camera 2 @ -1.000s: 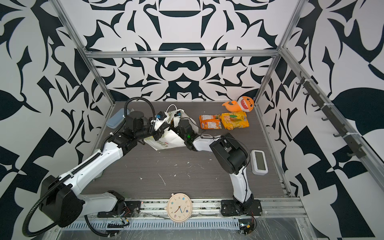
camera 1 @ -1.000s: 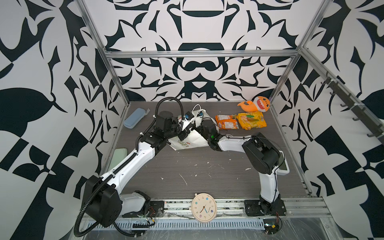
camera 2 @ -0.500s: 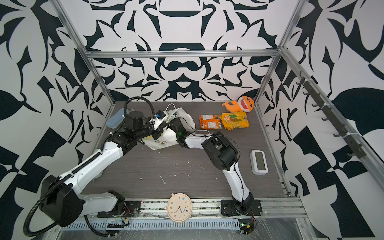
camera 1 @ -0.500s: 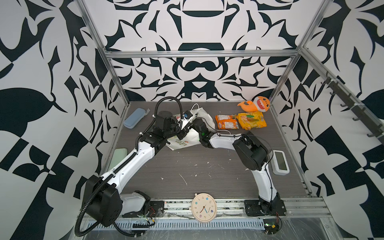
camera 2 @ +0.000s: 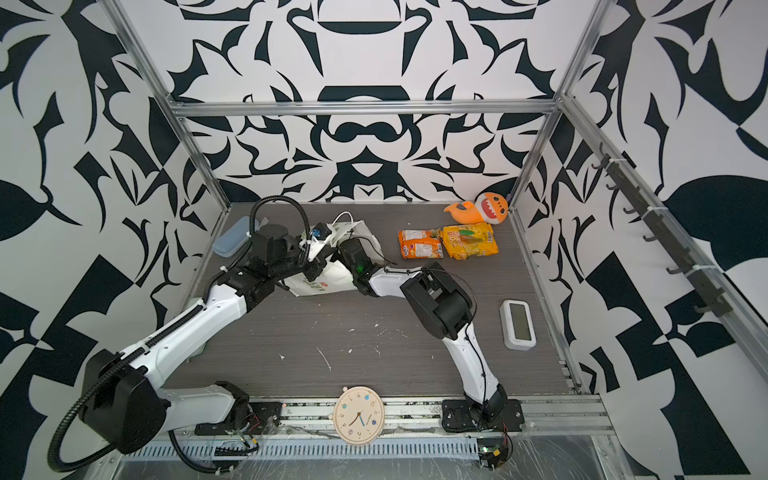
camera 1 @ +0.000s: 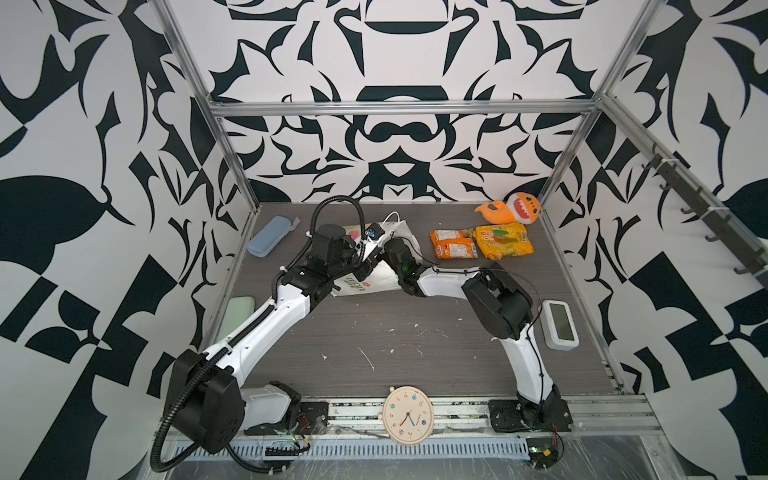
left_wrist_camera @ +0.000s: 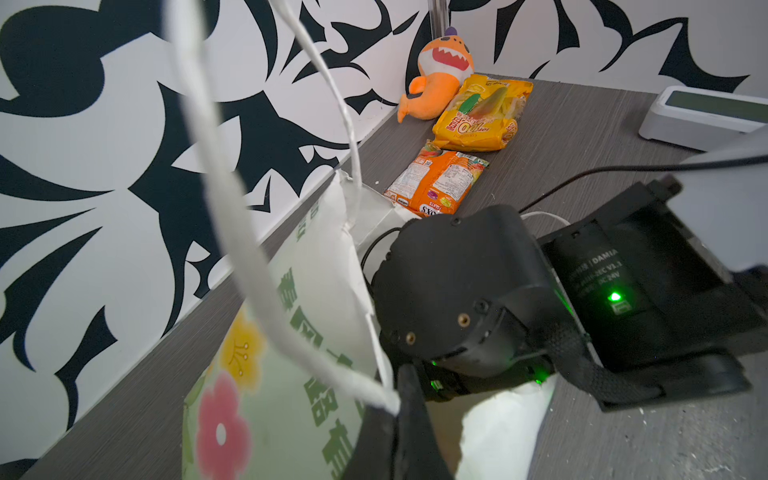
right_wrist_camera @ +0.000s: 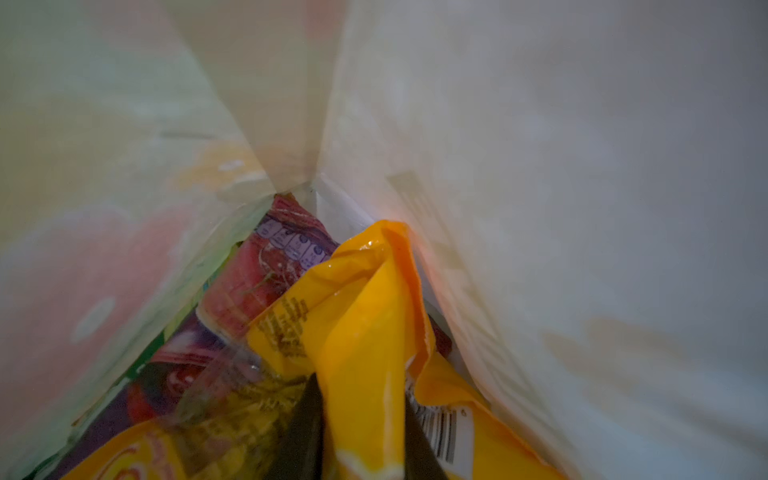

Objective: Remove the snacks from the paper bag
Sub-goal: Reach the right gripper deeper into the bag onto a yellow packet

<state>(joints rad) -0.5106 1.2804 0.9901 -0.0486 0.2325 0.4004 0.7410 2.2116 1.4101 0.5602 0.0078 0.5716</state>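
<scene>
The paper bag [camera 1: 365,284] lies on its side at the back of the table, white with green print and a flower [left_wrist_camera: 222,432]. My left gripper [left_wrist_camera: 399,419] is shut on the bag's rim where the white cord handle [left_wrist_camera: 249,266] joins it, holding the mouth up. My right gripper [right_wrist_camera: 359,399] is deep inside the bag, shut on a fold of a yellow snack packet [right_wrist_camera: 365,324]. A purple-red packet [right_wrist_camera: 266,274] lies under it. In both top views only the right wrist [camera 1: 399,253] shows at the bag's mouth. An orange packet [camera 1: 453,244] and a yellow packet [camera 1: 503,240] lie outside.
An orange plush shark [camera 1: 513,210] sits in the back right corner. A light-blue case [camera 1: 268,236] lies at the back left and a pale green pad [camera 1: 237,309] by the left wall. A white digital clock [camera 1: 559,324] lies at the right, a round clock [camera 1: 408,414] at the front rail.
My right gripper has pushed further into the bag and its jaws have closed on the yellow packet. The left gripper has kept its hold on the bag.
</scene>
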